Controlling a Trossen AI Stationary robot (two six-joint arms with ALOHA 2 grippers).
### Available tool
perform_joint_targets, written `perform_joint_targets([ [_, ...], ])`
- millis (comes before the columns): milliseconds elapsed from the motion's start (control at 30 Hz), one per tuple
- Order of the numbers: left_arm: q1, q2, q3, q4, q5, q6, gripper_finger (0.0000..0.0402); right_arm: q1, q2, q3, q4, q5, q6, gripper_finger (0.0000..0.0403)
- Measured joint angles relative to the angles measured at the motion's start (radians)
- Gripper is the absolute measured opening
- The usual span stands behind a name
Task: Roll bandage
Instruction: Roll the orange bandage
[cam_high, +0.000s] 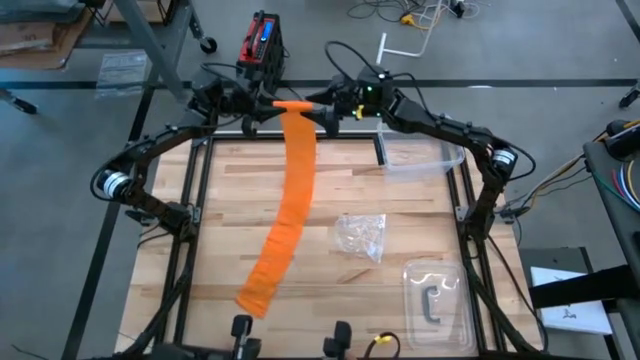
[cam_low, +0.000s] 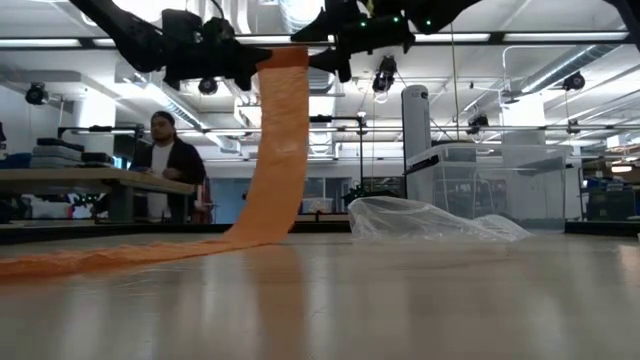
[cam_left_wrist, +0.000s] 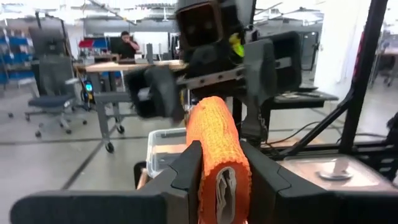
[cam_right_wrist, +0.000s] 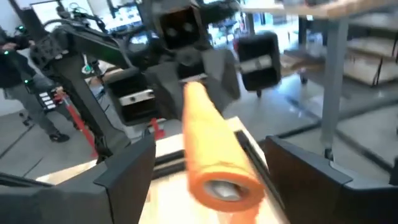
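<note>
The bandage is a long orange strip with its far end wound into a small roll (cam_high: 293, 105), held level above the table's far edge. From the roll (cam_low: 285, 57) the strip (cam_low: 275, 150) hangs down, and its tail (cam_high: 265, 285) lies flat on the table toward the near left. My left gripper (cam_left_wrist: 221, 155) is shut on the roll from the left. My right gripper (cam_right_wrist: 217, 165) faces it from the right. It is open, with one finger on either side of the roll's other end (cam_right_wrist: 227, 183) and clear of it. My left gripper pinches the roll's left end (cam_left_wrist: 214, 134) between its two fingers, one on each side of the roll. The fingers come level from the table's left and lie along the roll. The roll is lifted clear and level; the unwound strip hangs slack below it onto the table.
A crumpled clear plastic wrapper (cam_high: 362, 235) lies right of the strip. A clear plastic tray (cam_high: 438, 295) sits at the near right and a clear container (cam_high: 420, 160) at the far right. A person (cam_low: 165, 160) sits at a desk beyond the table.
</note>
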Motion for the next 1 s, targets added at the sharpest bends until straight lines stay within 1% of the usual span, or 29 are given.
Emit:
perform_joint_targets([
  [100,-0.018,0.000,0.000,0.002,-0.001,0.024,0.0075,-0.004,0.000,0.003,-0.009,0.000,0.036,0.0293],
  [267,-0.030,-0.002,0.000,0.004,-0.003,0.025,0.0075,-0.004,0.001,0.003,-0.028,-0.003,0.044,0.0271],
  [567,-0.029,-0.003,0.000,0.014,-0.009,0.018,0.0075,0.001,0.001,0.003,-0.014,-0.003,0.029,0.0208],
  [733,-0.029,-0.004,0.000,0.018,-0.057,0.017,0.0075,0.003,0.002,0.003,0.007,0.003,-0.006,0.0175],
  [900,-0.029,-0.005,0.000,0.023,-0.057,0.006,0.0077,0.006,0.003,0.007,0.009,0.004,-0.032,0.0150],
  [1000,-0.029,-0.005,0.004,0.021,-0.060,0.004,0.0086,0.006,0.003,0.007,0.009,0.004,-0.048,0.0137],
])
